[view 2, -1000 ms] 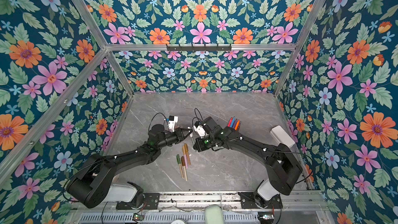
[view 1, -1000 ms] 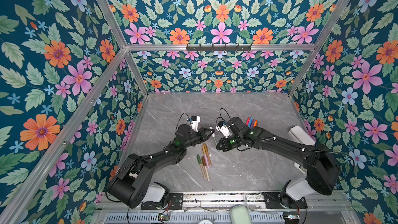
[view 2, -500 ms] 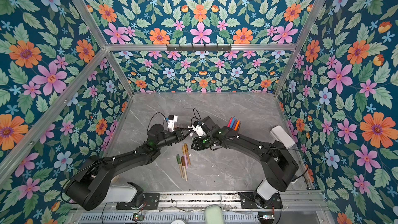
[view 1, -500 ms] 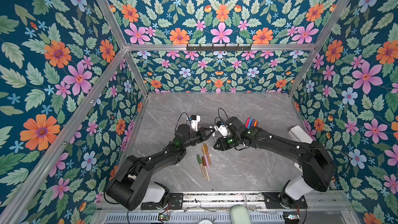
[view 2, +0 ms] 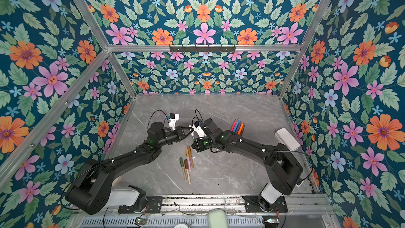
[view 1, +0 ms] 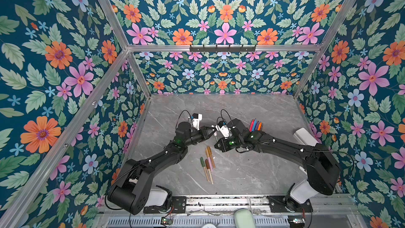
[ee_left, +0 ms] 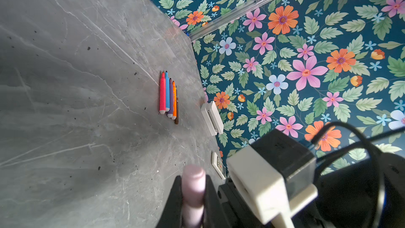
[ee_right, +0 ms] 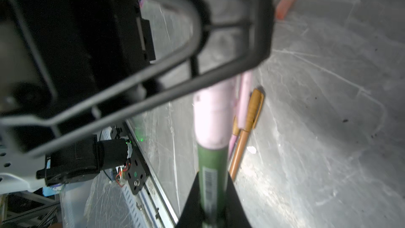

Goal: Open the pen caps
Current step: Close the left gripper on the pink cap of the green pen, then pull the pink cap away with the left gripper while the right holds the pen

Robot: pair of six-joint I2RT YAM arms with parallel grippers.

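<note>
Presently, above the grey marble desk [view 1: 241, 172], my right fingers [ee_right: 235, 207] clamp the slim olive-green pen barrel [ee_right: 211, 172] and my left fingers [ee_left: 173, 202] clamp its seated pale pink plastic cap [ee_left: 194, 183], so separation should run along that shared long axis.

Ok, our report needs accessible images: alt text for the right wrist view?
The right pincer clamps a green pen whose pink cap runs behind a blurred black frame; more pens lie on the grey table beyond.

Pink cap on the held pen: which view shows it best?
Right wrist: the pink cap fills mid-frame, butting the green barrel. Left wrist shows only its blurred end; in both top views it is barely visible.
</note>
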